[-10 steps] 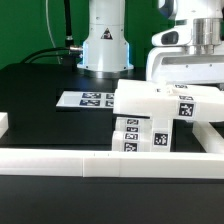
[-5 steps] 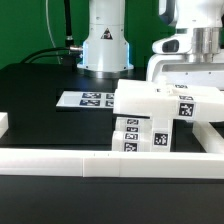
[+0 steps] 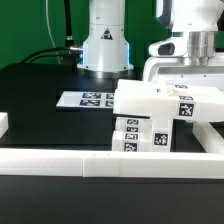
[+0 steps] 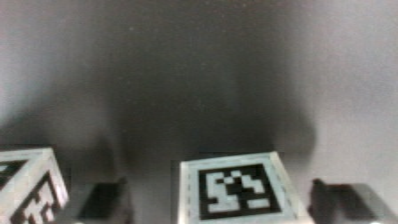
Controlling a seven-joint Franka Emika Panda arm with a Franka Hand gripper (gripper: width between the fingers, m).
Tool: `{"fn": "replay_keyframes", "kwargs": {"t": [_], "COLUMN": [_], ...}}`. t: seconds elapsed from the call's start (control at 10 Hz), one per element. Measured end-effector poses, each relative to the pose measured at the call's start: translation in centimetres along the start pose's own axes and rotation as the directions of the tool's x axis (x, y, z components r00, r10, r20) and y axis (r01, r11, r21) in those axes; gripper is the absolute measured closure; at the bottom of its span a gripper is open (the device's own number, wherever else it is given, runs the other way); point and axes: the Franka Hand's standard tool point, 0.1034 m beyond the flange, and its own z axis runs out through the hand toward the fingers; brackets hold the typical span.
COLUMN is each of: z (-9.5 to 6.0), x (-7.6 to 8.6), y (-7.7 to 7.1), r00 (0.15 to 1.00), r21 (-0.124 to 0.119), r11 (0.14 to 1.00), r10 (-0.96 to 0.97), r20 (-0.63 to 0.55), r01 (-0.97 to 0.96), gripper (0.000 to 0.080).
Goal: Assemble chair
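The chair's white tagged pieces stand joined at the exterior view's right: a slanted panel [image 3: 160,100] over short square posts [image 3: 140,137]. My gripper [image 3: 197,50] hangs just above and behind them, its fingertips hidden by a taller white piece [image 3: 170,68]. In the wrist view, a tagged post end [image 4: 233,186] sits between my two dark fingers [image 4: 109,196], with a gap on the left side only. The gripper [image 4: 224,198] is open around the post and not gripping it. A second tagged piece [image 4: 25,186] shows beside it.
The marker board [image 3: 88,98] lies flat on the black table, toward the exterior view's left of the chair parts. A long low white rail [image 3: 90,160] runs along the front edge. The robot base [image 3: 105,45] stands at the back.
My hand has come lower over the chair parts and its fingers have drawn closer together around the post. The pieces have not moved.
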Motion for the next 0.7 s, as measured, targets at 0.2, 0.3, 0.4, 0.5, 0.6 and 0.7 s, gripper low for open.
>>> {"fn": "replay_keyframes", "kwargs": {"t": [0.2, 0.3, 0.4, 0.5, 0.6, 0.7], "z": [0.0, 0.0, 0.0, 0.0, -0.2, -1.0], "x": [0.1, 0.1, 0.1, 0.1, 0.3, 0.6], "y": [0.0, 0.1, 0.1, 0.1, 0.2, 0.4], "r00": [1.000, 1.000, 1.000, 1.000, 1.000, 1.000], "r21": [0.000, 0.000, 0.000, 0.000, 0.001, 0.006], "r11": [1.000, 1.000, 1.000, 1.000, 1.000, 1.000], "r10": [0.000, 0.002, 0.003, 0.003, 0.002, -0.004], "r20": [-0.001, -0.001, -0.001, -0.002, -0.003, 0.002], "r01": [0.000, -0.002, -0.003, -0.003, -0.002, 0.004], "gripper": [0.0515, 0.0515, 0.0515, 0.0515, 0.0515, 0.0515]}}
